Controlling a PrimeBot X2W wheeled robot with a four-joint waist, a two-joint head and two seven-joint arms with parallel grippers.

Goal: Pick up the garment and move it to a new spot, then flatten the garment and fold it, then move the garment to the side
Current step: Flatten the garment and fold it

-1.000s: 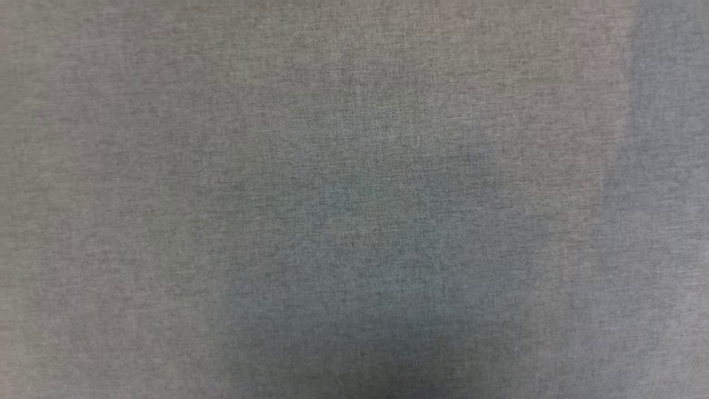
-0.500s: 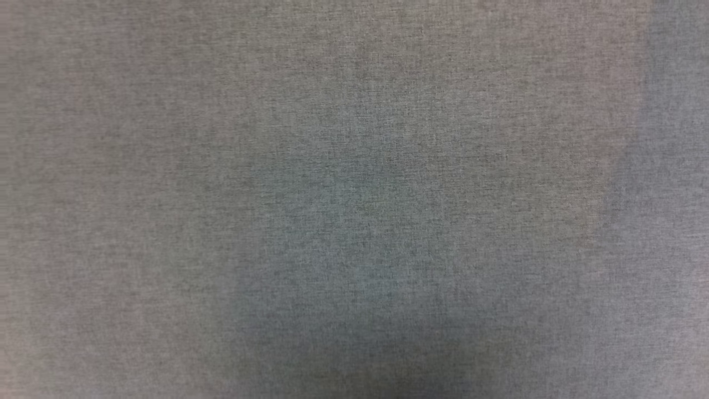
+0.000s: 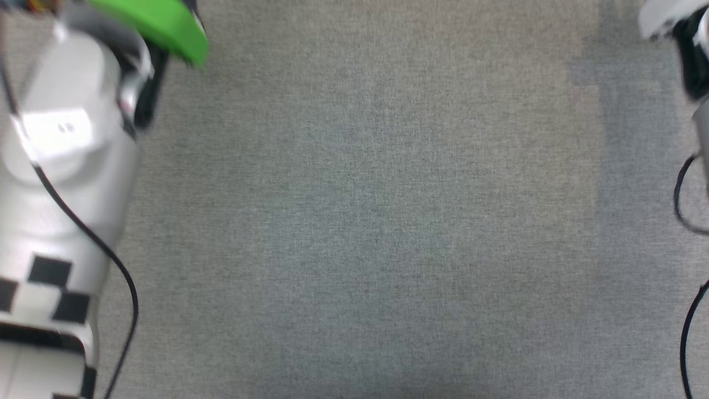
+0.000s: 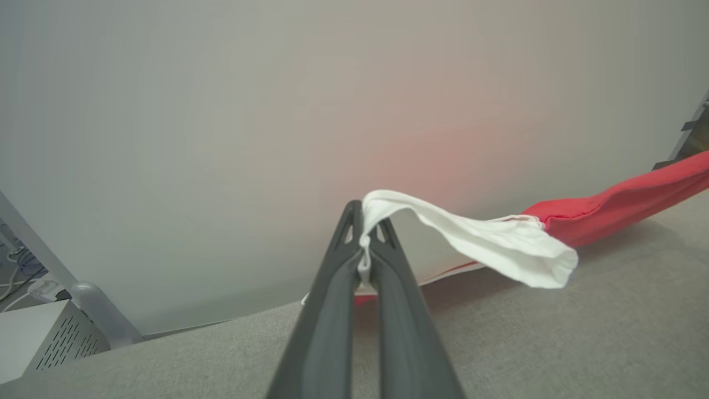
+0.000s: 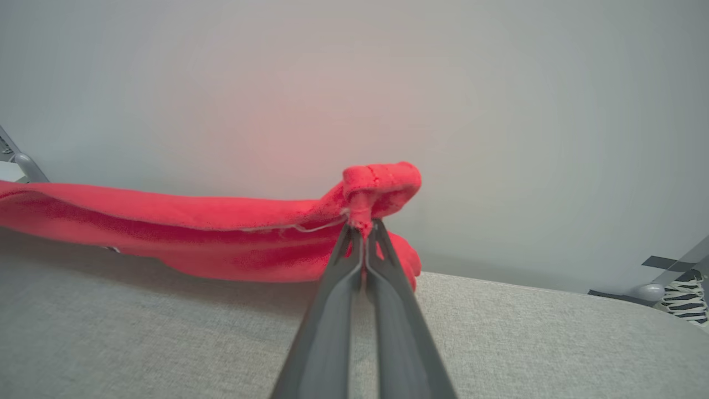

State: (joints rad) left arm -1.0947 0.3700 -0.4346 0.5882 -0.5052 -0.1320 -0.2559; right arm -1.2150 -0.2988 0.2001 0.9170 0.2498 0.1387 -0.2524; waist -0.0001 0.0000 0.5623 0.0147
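Observation:
The garment (image 4: pixel 620 205) hangs stretched above the grey cloth surface (image 4: pixel 554 343), its red body running off to the right in the left wrist view. My left gripper (image 4: pixel 365 224) is shut on its white sleeve (image 4: pixel 498 244), which flops over to the right of the fingertips. In the right wrist view the red garment (image 5: pixel 194 227) stretches away to the left, and my right gripper (image 5: pixel 363 227) is shut on a bunched red edge of it. The head view shows my pale left forearm (image 3: pixel 61 166) at the left edge and part of my right arm (image 3: pixel 692 50) at the top right.
Grey cloth surface (image 3: pixel 376 221) spreads between the arms. A plain grey wall (image 4: pixel 221 138) stands behind it. A white perforated box (image 4: pixel 39 332) and a metal tube (image 4: pixel 105 316) sit low at left; a zebra-striped object (image 5: pixel 684 299) lies far right. Black cables (image 3: pixel 119 266) trail along the arms.
The head camera has moved: the earlier frames were a blurred close view of grey cloth, and now the cloth is sharp with both arms at the view's edges.

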